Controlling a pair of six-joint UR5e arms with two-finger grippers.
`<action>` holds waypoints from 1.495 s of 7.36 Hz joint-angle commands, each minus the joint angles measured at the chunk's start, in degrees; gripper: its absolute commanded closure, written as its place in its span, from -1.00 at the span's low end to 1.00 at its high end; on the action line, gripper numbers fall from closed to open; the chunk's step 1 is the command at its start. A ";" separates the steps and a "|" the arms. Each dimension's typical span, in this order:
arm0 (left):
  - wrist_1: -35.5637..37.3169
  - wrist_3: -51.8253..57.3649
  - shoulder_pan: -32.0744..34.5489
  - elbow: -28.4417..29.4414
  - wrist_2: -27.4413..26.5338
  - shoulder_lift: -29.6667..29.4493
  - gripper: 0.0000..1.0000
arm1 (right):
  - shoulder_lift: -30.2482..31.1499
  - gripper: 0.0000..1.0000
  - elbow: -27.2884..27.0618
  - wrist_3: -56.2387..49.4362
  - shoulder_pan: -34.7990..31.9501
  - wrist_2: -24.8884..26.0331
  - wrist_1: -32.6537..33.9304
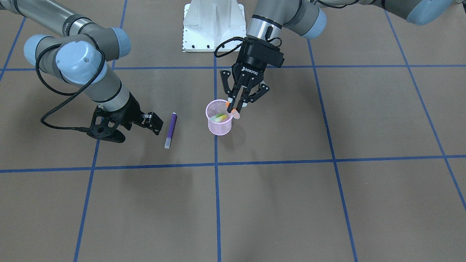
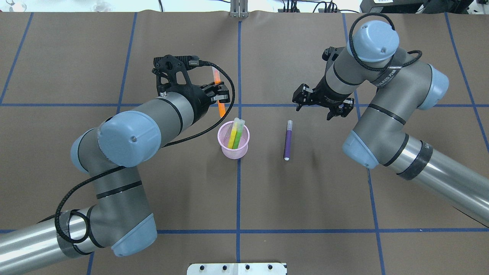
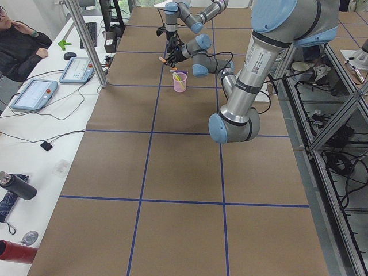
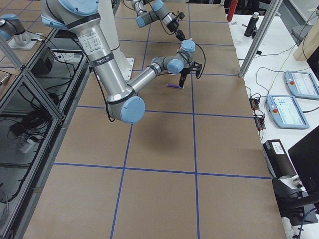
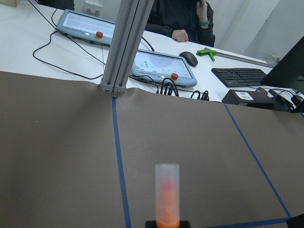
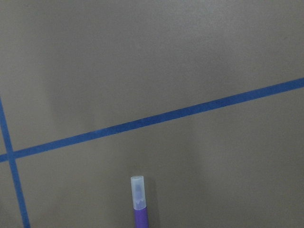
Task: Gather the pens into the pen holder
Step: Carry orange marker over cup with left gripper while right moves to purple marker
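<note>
L tool (image 2: 218, 97) is clamped on the orange pen (image 2: 216, 76), held tilted w/ one end by the holder's (image 2: 233, 152) rim. In the holder we see a green pen (image 2: 238, 134) and a yellow pen (image 2: 232, 136), leaning. R tool (image 2: 313, 111) has its fingers apart, near the purple pen (image 2: 288, 139) but not touching it. That pen lies flat on the table (image 2: 305, 210), beside the holder.

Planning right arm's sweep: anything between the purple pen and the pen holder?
Nothing: bare table between purple pen and pen holder, per overhead view.
</note>
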State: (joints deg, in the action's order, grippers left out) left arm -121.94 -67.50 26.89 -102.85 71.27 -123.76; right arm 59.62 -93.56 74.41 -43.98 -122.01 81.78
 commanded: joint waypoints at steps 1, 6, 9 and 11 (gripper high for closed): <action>-2.07 0.09 -0.17 1.77 -0.96 -0.08 1.00 | -3.88 -0.98 4.93 0.38 1.26 0.02 -0.12; -2.16 0.09 -3.14 2.03 -2.78 0.09 1.00 | -7.23 -0.95 12.07 -0.32 2.40 0.46 -2.48; -2.77 0.09 -5.00 4.58 -4.82 -0.08 1.00 | -7.33 -0.95 12.61 -0.06 3.19 0.54 -2.67; -2.77 0.00 -5.18 6.16 -4.82 -0.43 1.00 | -7.33 -0.95 12.96 -0.14 3.54 0.54 -2.76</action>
State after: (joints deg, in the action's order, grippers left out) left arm -124.68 -67.43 21.88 -97.72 66.52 -123.96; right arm 52.29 -80.83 74.32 -40.71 -121.47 79.07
